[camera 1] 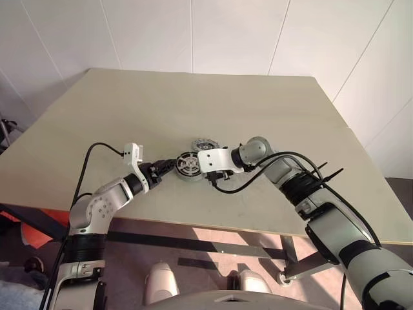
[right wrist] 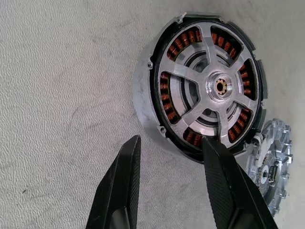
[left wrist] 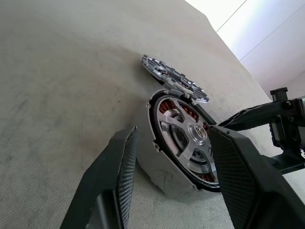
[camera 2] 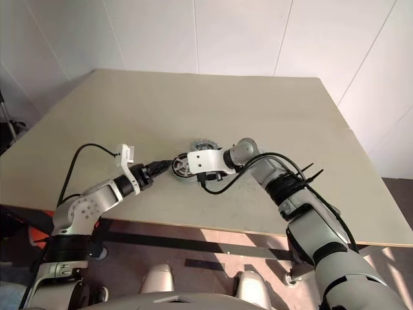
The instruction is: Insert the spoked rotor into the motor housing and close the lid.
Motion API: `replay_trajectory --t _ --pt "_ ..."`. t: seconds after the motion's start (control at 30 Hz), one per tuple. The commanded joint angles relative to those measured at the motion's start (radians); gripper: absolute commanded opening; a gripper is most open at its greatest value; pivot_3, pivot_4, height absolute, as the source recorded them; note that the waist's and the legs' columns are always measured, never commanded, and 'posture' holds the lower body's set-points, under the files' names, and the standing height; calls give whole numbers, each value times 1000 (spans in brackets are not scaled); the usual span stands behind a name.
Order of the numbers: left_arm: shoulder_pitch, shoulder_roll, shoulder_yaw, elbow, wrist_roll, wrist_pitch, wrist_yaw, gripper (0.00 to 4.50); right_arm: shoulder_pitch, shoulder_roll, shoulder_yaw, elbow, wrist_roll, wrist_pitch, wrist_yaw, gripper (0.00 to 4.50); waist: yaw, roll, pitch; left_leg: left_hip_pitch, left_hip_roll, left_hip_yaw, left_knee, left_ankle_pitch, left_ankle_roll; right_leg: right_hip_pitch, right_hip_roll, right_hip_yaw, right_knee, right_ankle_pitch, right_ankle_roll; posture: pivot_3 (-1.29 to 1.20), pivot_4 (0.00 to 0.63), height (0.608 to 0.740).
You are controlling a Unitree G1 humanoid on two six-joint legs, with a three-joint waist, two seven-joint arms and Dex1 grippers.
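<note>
A: Where is the spoked rotor (right wrist: 209,88) now?

B: Already seated inside the motor housing (right wrist: 147,102), copper windings visible btw its spokes. The left claw (left wrist: 174,157) stands half-wide around the housing, one finger each side; contact not clear. The right claw (right wrist: 169,162) is parted, holding nothing, one finger over the rotor's rim.

A: And the lid (left wrist: 174,78)?

B: On the tabletop (camera 1: 193,97), just behind the housing, leaning on its edge. Probably next: right claw takes the lid by its rim, keeps it level and centred over the housing, w/ the left one steadying.
</note>
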State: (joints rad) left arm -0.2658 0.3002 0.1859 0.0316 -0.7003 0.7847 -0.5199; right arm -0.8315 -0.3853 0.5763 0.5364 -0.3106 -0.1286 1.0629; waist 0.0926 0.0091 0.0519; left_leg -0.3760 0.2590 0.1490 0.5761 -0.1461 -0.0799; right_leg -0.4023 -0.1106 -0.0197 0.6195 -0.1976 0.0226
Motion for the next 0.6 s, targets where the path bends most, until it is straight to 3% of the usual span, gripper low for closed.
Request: replay_trajectory --t 0.03,0.4,0.5,0.6 --pt "-9 1 10 -24 1 -17 -5 2529 -13 -1 23 32 -63 -68 -46 2204 0 0 0 0 0 0 0 0 0 0 0 0 0 0 0 0 0 740" --pt "-3 4 11 -19 6 -18 -5 2529 -3 -7 20 30 -92 -160 -24 2204 -3 0 0 1 0 0 0 0 0 0 0 0 0 0 0 0 0 740" --pt "-5 4 10 -14 9 -19 -4 2529 1 -11 14 21 -88 -162 -12 1630 -3 0 0 1 0 0 0 0 0 0 0 0 0 0 0 0 0 740" --pt "-7 3 9 -10 11 -20 -5 2529 4 -12 6 16 -91 -160 -12 732 -4 -1 0 1 0 0 0 -1 1 0 0 0 -1 0 0 0 0 740"
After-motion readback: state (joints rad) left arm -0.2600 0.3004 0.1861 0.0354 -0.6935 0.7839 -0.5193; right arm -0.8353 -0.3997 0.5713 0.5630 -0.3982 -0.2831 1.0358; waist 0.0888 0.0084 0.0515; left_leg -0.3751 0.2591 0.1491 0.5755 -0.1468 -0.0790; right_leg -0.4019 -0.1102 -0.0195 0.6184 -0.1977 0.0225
